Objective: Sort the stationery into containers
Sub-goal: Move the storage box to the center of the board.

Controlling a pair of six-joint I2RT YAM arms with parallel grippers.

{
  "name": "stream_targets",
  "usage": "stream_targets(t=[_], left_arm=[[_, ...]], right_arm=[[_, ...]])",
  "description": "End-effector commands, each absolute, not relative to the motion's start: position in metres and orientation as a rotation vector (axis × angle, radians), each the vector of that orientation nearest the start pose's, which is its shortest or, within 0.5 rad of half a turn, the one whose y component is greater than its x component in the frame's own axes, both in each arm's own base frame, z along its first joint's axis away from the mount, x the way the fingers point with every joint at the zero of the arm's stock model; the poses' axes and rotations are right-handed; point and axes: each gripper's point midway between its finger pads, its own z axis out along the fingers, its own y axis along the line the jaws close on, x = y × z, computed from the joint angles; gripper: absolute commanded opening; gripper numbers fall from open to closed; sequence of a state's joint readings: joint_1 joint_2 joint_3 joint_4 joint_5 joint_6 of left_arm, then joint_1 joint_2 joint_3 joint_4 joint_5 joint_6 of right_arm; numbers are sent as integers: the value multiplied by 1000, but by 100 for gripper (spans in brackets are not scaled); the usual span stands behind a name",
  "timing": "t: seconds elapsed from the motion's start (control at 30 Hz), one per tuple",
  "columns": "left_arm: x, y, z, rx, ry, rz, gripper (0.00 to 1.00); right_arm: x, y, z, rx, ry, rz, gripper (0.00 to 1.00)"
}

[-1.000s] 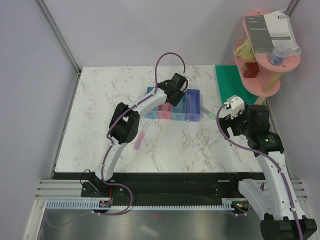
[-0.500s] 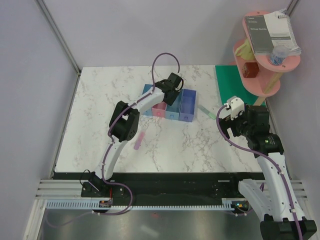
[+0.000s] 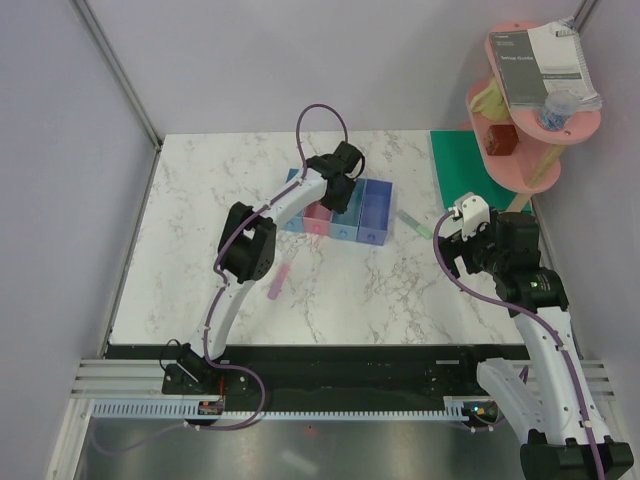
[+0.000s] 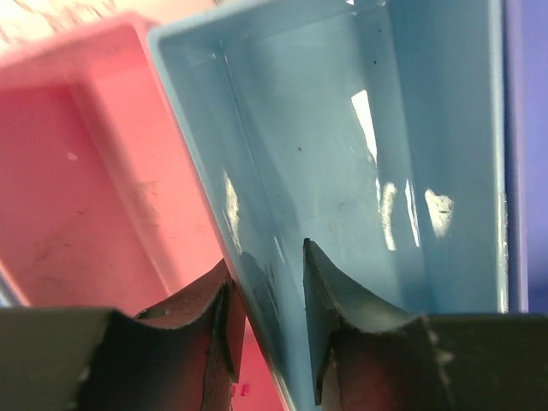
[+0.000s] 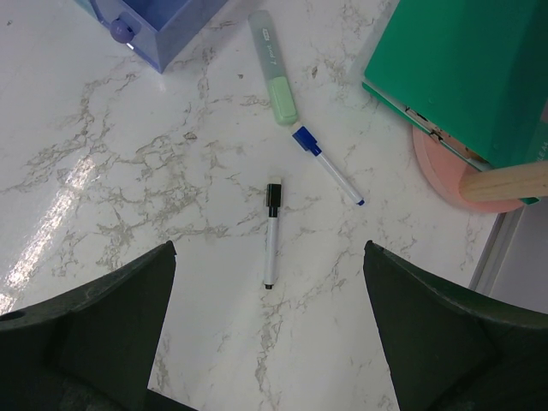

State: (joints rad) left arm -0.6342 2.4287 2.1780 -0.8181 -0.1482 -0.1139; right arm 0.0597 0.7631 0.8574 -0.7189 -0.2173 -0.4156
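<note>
Barely begun: the pink bin and light blue bin of the containers look empty. A green marker, blue-capped pen and black-capped pen lie loose on the table right of the containers, and a pink marker lies in front of them. Reaching over the row, the left gripper closes around the wall between those two bins. The right gripper hovers to the containers' right, spread wide above the pens.

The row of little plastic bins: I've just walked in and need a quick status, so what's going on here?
The fingers of the left gripper are closing around the wall between the pink plastic bin and the neighbouring light blue plastic bin. The right gripper hangs open above a pastel green marker, a blue-capped pen and a black-capped pen lying loose on the white marble table. A pink marker lies near the left arm.
</note>
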Motion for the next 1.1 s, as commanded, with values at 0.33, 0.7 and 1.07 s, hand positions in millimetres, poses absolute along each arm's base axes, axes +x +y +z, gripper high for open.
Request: stream_targets(t=[0.33, 0.7, 1.07], left_arm=[[437, -326, 36, 409, 2692, -214, 18], [435, -333, 44, 269, 2726, -303, 6], [436, -339, 49, 87, 2770, -411, 2]], right_arm=[[246, 40, 203, -638, 2072, 57, 98], [248, 37, 203, -651, 2083, 34, 98], [258, 33, 201, -650, 2125, 16, 98]])
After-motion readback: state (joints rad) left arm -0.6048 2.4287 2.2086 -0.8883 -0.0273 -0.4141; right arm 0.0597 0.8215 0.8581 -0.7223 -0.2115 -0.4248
